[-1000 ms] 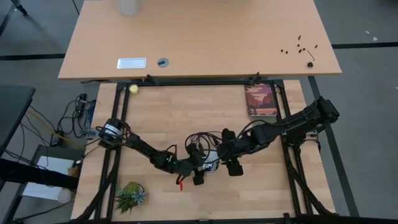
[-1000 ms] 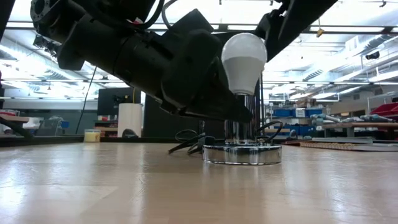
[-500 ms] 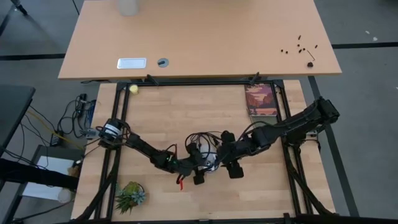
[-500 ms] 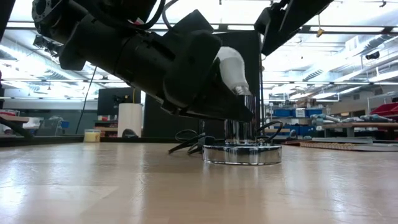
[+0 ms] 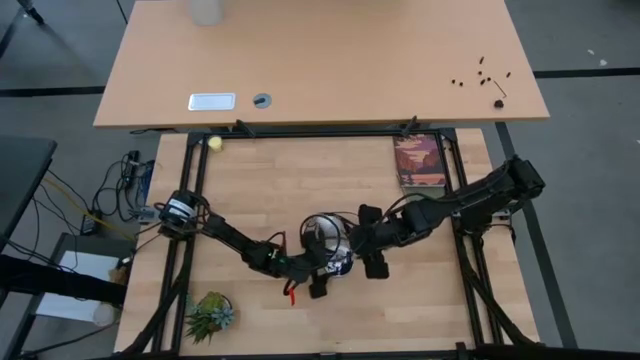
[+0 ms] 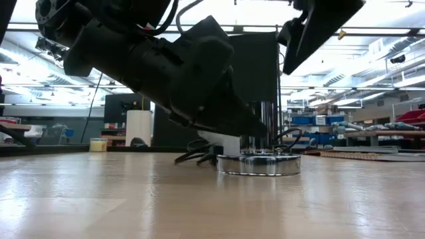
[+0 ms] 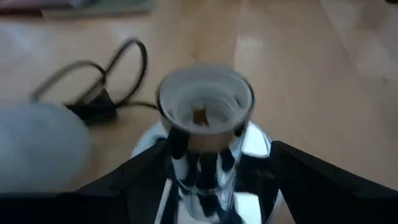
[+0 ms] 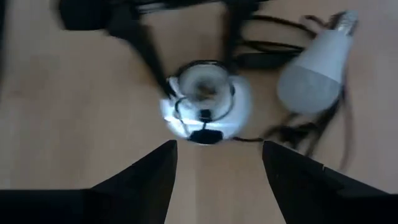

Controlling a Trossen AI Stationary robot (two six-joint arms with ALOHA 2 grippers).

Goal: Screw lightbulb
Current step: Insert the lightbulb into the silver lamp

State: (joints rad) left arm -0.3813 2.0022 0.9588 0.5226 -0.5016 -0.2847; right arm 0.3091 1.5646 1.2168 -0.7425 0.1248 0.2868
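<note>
The lightbulb (image 8: pixel 314 70) lies on its side on the bench (image 5: pixel 260 180), just beside the socket (image 8: pixel 205 99), screw base pointing away from it, white globe frosted and whole. The right end effector (image 8: pixel 217 168) hovers above, fingers apart and empty. The left end effector (image 7: pixel 217 180) straddles the socket, fingers spread; the bulb sits just off to its side.

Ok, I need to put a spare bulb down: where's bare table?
Bare: the far strip between ball and book, and the near edge right of the plant. Crowded: the middle, with socket, cord, bulb, left gripper and right gripper.
</note>
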